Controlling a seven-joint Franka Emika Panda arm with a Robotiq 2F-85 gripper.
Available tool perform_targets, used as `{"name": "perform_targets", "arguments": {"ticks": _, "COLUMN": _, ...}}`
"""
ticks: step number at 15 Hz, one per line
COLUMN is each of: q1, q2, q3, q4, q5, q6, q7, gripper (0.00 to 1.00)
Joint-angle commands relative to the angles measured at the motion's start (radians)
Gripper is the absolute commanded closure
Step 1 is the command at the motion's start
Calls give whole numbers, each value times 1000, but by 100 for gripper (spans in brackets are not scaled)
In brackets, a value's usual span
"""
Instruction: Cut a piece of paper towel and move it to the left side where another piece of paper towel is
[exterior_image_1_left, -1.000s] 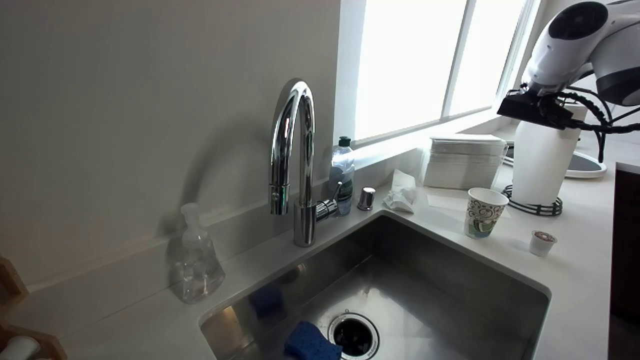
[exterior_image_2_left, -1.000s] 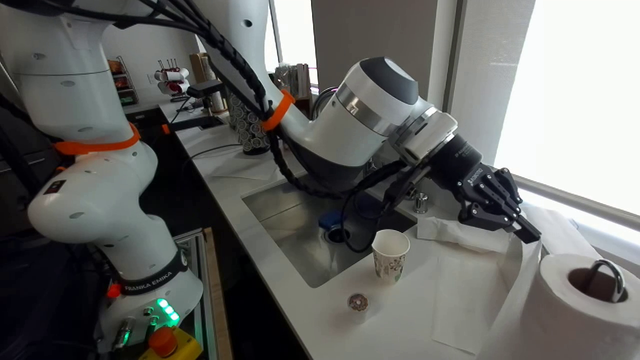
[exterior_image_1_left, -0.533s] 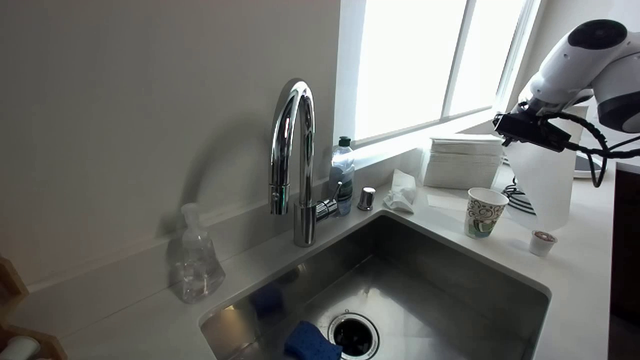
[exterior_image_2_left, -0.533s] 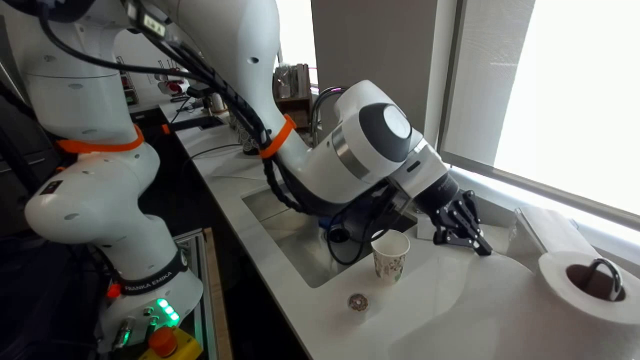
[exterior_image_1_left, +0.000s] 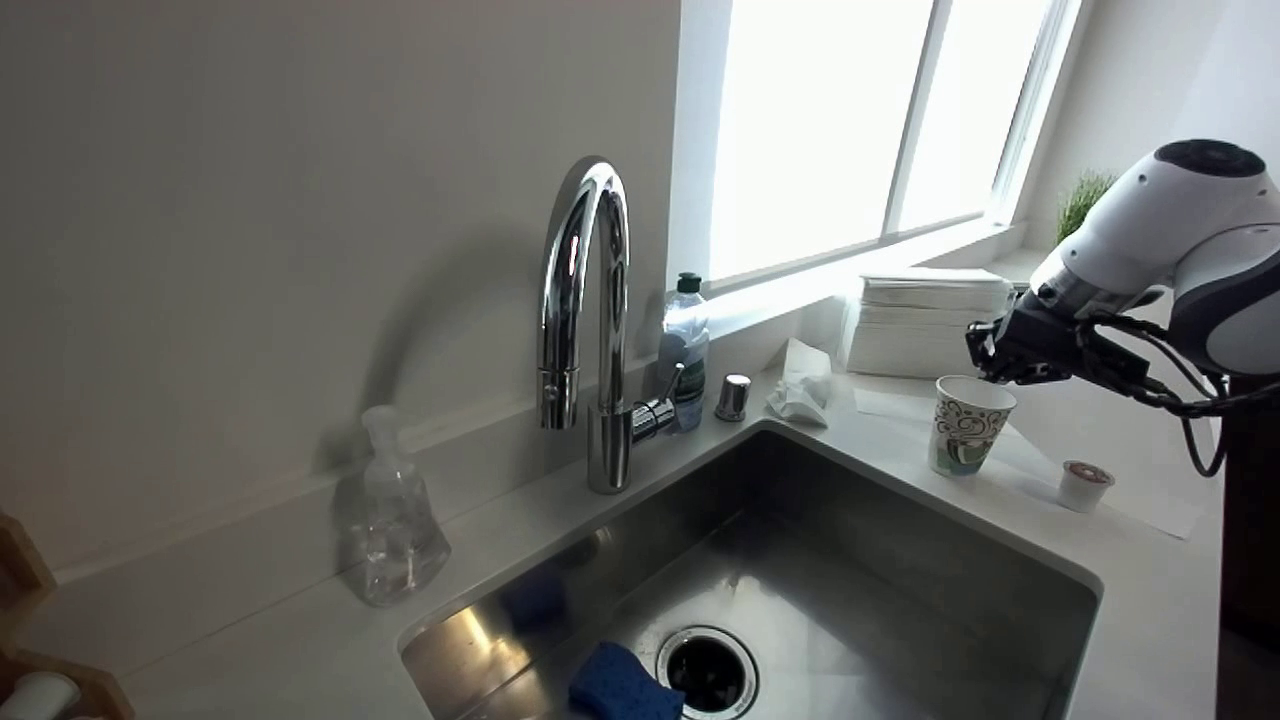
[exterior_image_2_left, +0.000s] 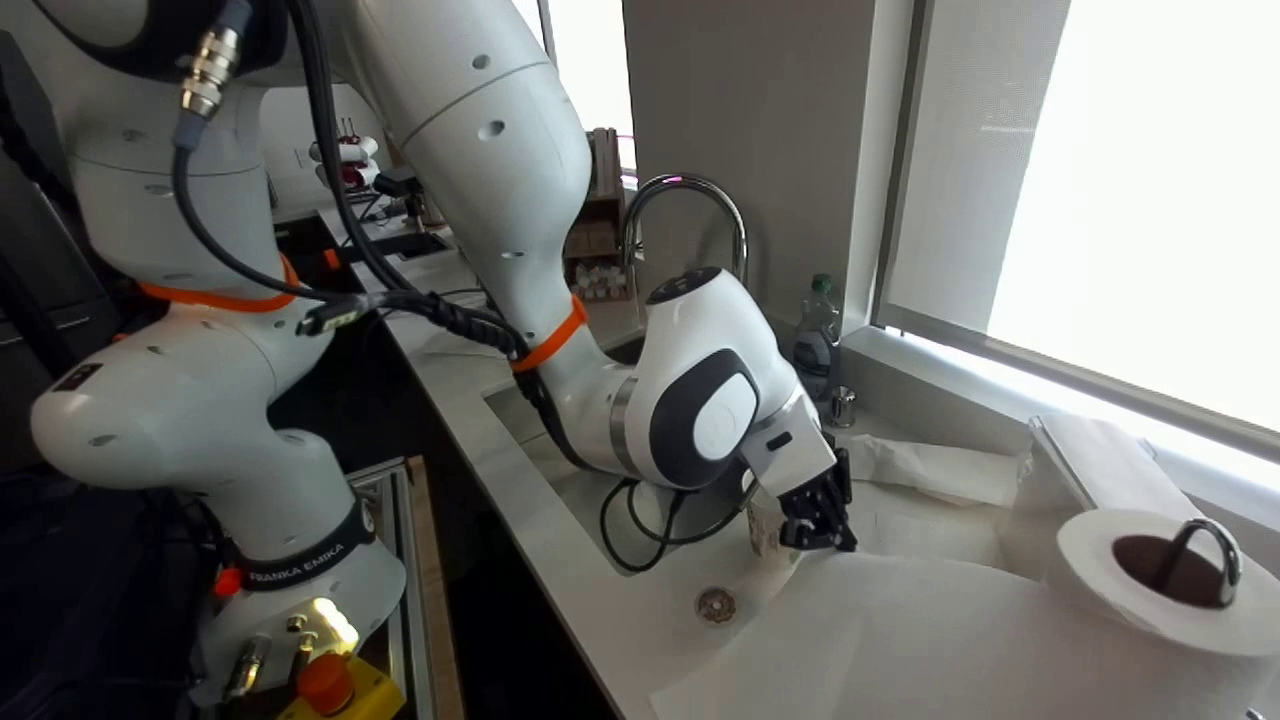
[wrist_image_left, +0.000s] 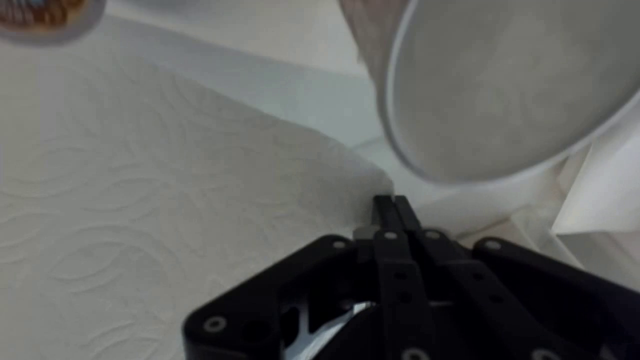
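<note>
White paper towel (exterior_image_2_left: 900, 645) stretches from the roll (exterior_image_2_left: 1125, 612). We clench its corner in our pincer (wrist_image_left: 393, 200), near the cup (wrist_image_left: 500, 100).

Hemmed in at the fingers (wrist_image_left: 383, 212) by the paper cup (wrist_image_left: 505, 90) just beside them toward the sink (exterior_image_1_left: 860, 640), and by the paper-towel sheet (exterior_image_2_left: 900, 640) spanning across to the roll (exterior_image_2_left: 1190, 632). Blocked below the window (exterior_image_1_left: 820, 130) by the white stack (exterior_image_1_left: 930, 325). Open down into the sink short of the faucet (exterior_image_1_left: 613, 320), and over the front worktop (exterior_image_1_left: 1150, 640) past the small pod (exterior_image_1_left: 1084, 487).
</note>
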Motion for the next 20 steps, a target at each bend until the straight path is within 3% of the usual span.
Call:
{"name": "perform_targets", "arguments": {"ticks": 1, "q1": -192, "q2": -11, "q3": 209, "q4": -40, "q5": 113, "q6": 8, "q7": -95, "gripper": 100}}
{"name": "perform_targets", "arguments": {"ticks": 5, "q1": -299, "q2": -62, "q3": 304, "q4": 8, "q5": 162, "q6": -55, "q7": -100, "gripper": 100}}
{"name": "perform_targets", "arguments": {"ticks": 7, "q1": -315, "q2": -106, "q3": 307, "q4": 30, "q5": 171, "q6": -140, "q7": -109, "gripper": 100}}
{"name": "perform_targets", "arguments": {"ticks": 8, "q1": -173, "q2": -132, "q3": 174, "q4": 12, "q5": 338, "q6": -150, "q7": -247, "gripper": 100}}
{"name": "perform_targets", "arguments": {"ticks": 9, "q1": -155, "q2": -162, "q3": 150, "q4": 19, "q5": 389, "q6": -202, "q7": -297, "gripper": 100}}
{"name": "perform_targets", "arguments": {"ticks": 10, "q1": -249, "q2": -180, "q3": 229, "q4": 44, "q5": 298, "q6": -274, "q7": -231, "gripper": 100}}
{"name": "perform_targets", "arguments": {"ticks": 14, "q1": -237, "q2": -264, "q3": 215, "q4": 65, "q5": 350, "q6": -368, "q7": -281, "gripper": 100}}
{"name": "perform_targets", "arguments": {"ticks": 20, "q1": -234, "q2": -350, "q3": 203, "q4": 77, "q5": 363, "q6": -294, "q7": -251, "gripper": 100}}
